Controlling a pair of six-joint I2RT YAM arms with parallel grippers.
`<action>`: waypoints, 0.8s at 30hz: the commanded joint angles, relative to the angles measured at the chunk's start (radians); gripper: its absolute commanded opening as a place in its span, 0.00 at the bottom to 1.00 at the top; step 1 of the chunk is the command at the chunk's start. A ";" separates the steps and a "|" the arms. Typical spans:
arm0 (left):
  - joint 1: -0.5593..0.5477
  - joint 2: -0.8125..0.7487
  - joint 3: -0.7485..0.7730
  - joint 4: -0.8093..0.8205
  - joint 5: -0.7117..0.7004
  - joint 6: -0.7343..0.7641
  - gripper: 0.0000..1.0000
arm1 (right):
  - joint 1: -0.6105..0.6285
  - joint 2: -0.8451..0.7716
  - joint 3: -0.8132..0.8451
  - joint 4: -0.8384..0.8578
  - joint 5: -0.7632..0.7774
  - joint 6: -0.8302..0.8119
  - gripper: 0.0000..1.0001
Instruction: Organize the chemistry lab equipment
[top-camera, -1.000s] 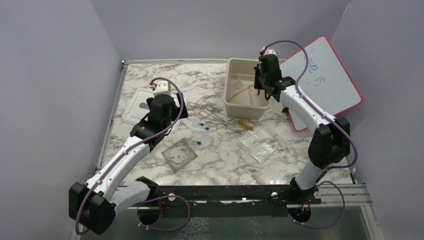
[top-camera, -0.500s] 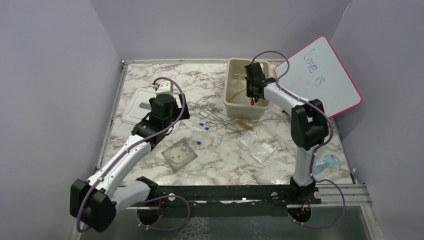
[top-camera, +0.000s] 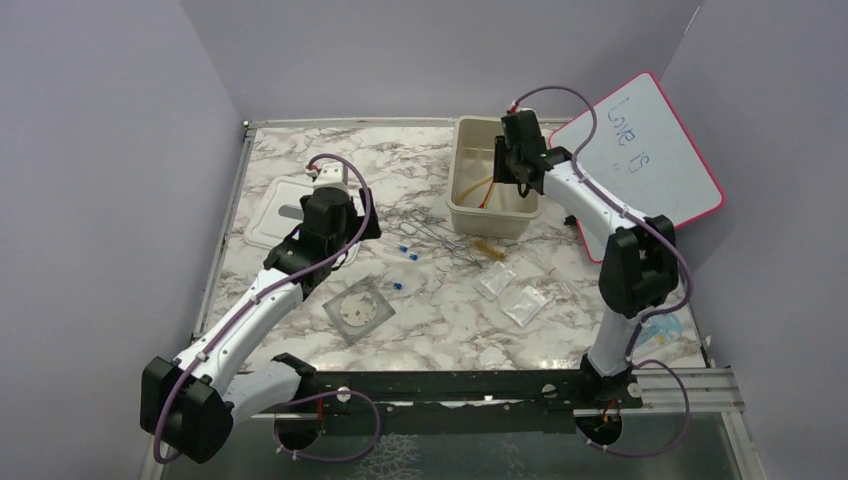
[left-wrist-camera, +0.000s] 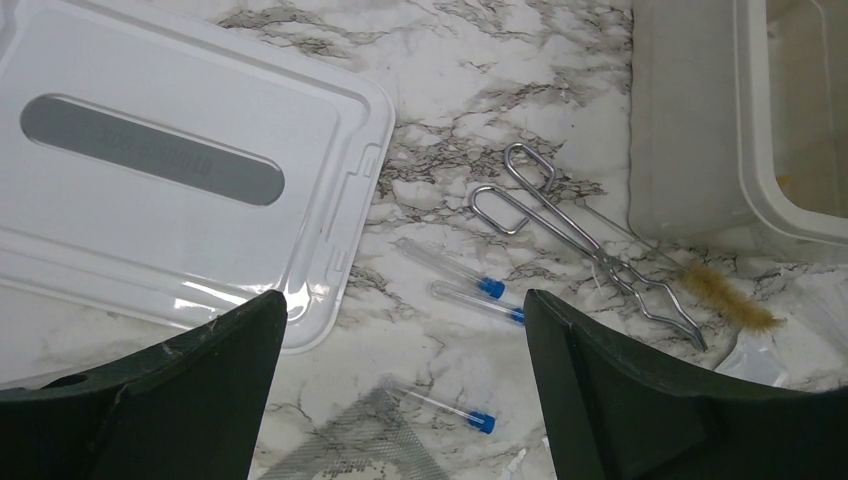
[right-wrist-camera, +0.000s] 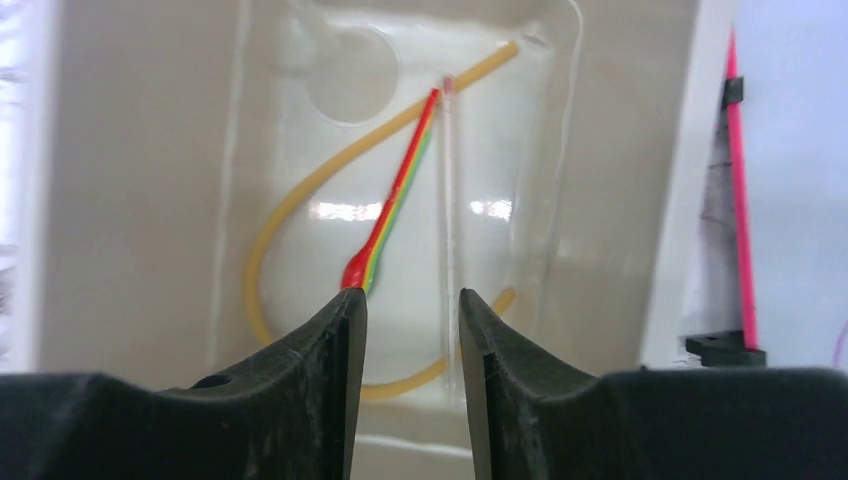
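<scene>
Right hand hovers over the beige rectangular plastic tub, fingers parted, nothing pinched. The bundle of thin red-green-yellow sticks lies inside the tub, crossing the amber rubber tube. Reads as the drop-off step. Left hand is spread wide and empty above the thin blue-capped clear tubes on the marble surface. Next: left stays high and open. Right lifts clear of the tub rim, then goes for the metal tongs.

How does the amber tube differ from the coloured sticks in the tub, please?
The amber tube is one colour and bends in a loop; the coloured sticks are red, yellow and green and lie straight. The tube is longer than the sticks. Both lie in the tub.
</scene>
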 joint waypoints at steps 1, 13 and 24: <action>0.005 -0.013 0.038 0.007 0.013 0.010 0.91 | 0.037 -0.130 0.018 -0.028 -0.072 -0.057 0.46; 0.005 -0.093 0.022 0.007 -0.101 -0.006 0.91 | 0.376 -0.336 -0.208 0.023 -0.054 -0.303 0.59; 0.009 -0.177 0.016 0.002 -0.250 -0.014 0.91 | 0.444 -0.188 -0.331 0.007 0.068 -0.281 0.58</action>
